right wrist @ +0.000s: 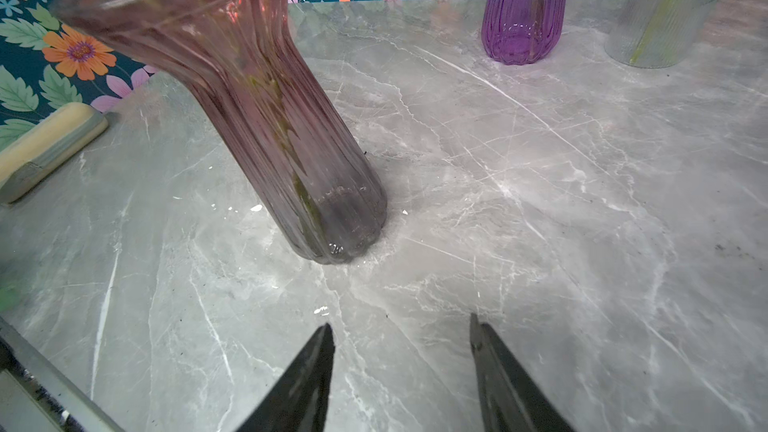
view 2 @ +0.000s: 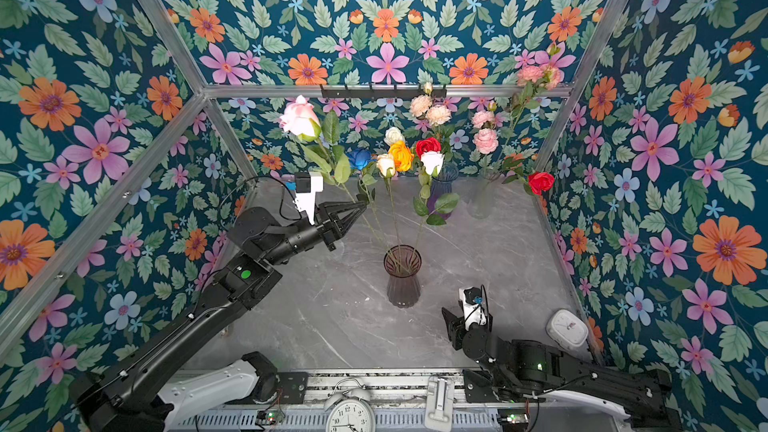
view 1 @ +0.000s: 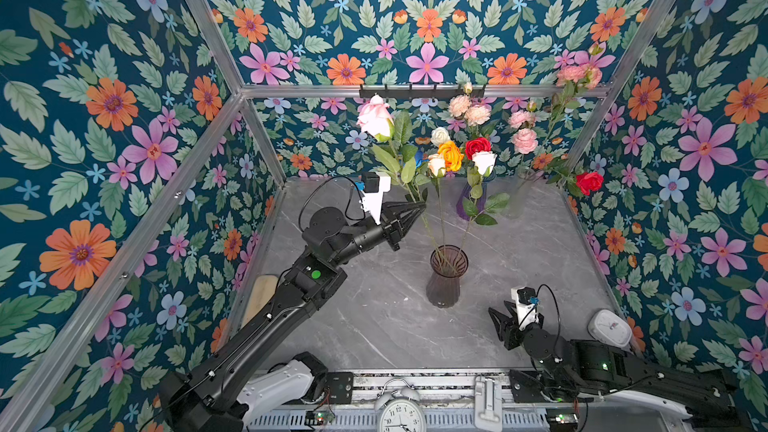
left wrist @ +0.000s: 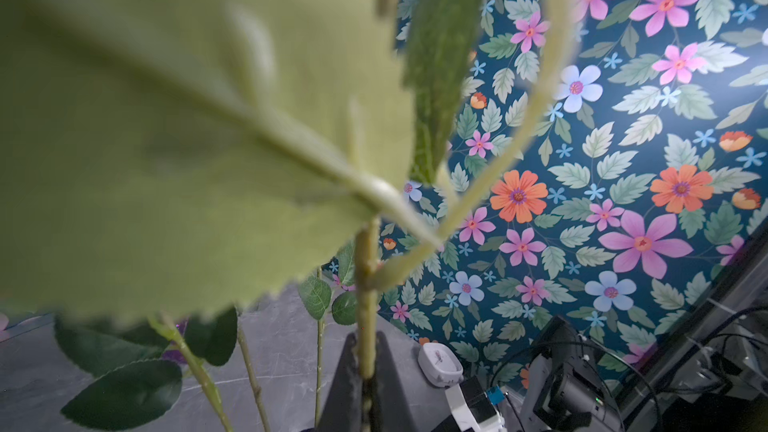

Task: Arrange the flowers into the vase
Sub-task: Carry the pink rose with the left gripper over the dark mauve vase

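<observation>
Left fingers clamped on the pink rose's stem above the vase; right fingers apart and empty.

In both top views I see my left fingers (view 1: 420, 204) pressed together on the green stem of the pink rose (view 1: 375, 119). Its bloom is high and leaning left, and the stem slants down toward the mouth of the dusky pink vase (view 1: 448, 274), which stands upright mid-counter (view 1: 374, 326). Several other stems sit in that vase, and I cannot tell whether the held stem's end is inside. The left wrist view shows the stem pinched between the two black fingers, with a blurred leaf (left wrist: 187, 139) filling most of the frame. My right fingers (right wrist: 400, 324) hang low near the counter's front right, spread with nothing between them, facing the vase's base and apart from it. A purple vase (right wrist: 523, 10) and a clear vase (right wrist: 665, 14) stand at the back.
</observation>
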Robot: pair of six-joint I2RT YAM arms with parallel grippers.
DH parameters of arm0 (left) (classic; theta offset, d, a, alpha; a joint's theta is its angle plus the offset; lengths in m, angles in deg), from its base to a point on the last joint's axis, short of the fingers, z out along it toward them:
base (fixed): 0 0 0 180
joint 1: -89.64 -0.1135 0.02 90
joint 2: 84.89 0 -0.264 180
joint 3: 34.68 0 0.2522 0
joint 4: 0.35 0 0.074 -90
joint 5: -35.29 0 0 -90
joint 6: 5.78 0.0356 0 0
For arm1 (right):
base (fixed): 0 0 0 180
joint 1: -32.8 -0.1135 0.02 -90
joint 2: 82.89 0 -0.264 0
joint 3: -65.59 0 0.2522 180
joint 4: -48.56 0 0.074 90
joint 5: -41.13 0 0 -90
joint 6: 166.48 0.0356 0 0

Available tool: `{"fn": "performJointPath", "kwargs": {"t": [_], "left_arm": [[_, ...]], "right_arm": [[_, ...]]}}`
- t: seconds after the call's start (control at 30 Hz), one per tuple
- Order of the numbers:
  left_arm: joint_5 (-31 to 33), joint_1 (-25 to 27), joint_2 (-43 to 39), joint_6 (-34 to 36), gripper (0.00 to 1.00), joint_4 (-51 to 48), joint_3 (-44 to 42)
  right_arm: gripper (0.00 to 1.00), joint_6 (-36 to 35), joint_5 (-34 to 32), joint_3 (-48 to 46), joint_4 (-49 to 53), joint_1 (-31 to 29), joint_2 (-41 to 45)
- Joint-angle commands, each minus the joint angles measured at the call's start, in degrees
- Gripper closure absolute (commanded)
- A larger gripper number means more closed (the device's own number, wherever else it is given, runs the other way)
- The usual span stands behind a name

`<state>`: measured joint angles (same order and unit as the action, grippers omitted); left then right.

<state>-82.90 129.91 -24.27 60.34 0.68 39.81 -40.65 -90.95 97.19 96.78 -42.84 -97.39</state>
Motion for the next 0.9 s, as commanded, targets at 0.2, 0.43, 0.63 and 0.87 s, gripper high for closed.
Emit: {"fn": "performJointPath", "kwargs": {"t": [0.2, 0.43, 0.63, 0.87], "left_arm": [[7.08, 3.64, 2.38, 7.27, 1.00, -6.70, 2.46], [5.87, 4.25, 6.62, 7.36, 1.00, -9.53, 4.82], [9.62, 7.00, 11.98, 10.40, 1.00, -16.30, 9.97], [18.51, 12.59, 16.43, 16.22, 1.00, -23.61, 16.03]], "right_arm": [[0.45, -0.25, -0.45, 0.13, -1.06, -0.08, 0.75], [0.45, -0.30, -0.43, 0.17, -1.06, -0.04, 0.70], [0.45, -0.34, -0.37, 0.11, -1.06, -0.08, 0.77], [0.45, -0.34, -0.45, 0.09, -1.06, -0.04, 0.73]]}}
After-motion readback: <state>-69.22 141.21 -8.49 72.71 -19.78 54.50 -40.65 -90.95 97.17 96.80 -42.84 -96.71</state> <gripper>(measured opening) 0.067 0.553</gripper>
